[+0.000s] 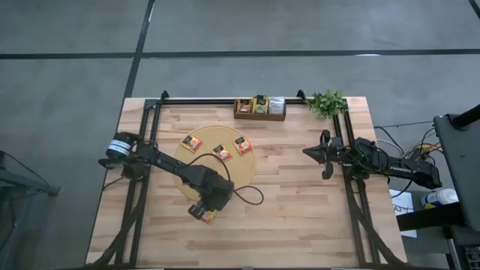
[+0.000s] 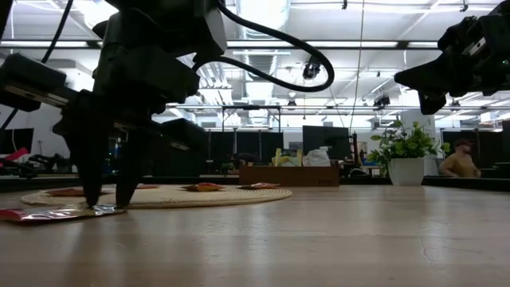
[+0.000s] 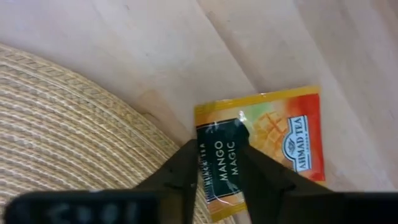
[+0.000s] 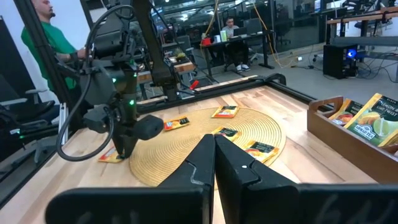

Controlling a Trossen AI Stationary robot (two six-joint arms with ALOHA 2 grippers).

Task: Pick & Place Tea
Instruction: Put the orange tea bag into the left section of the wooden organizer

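Wooden table (image 1: 300, 202), left gripper (image 1: 208, 212) down over orange sachet (image 3: 267, 140) beside round mat (image 1: 247, 176), fingers spread, label readable only in wrist view, right gripper (image 1: 326, 154) raised, pressed together.

Open-plan robotics lab or workshop, concrete floor (image 1: 300, 30), exposed ceiling lights (image 2: 263, 44), rows of desks with monitors (image 4: 348, 53), seated people (image 4: 233, 28), wooden tabletop (image 1: 300, 202) on a metal frame

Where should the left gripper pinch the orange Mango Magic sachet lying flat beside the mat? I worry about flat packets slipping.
Probably from straight above, across the orange sachet at its edge nearest the round mat. It lies flat on the table, so only a top-down pinch fits. The left gripper already straddles that end.
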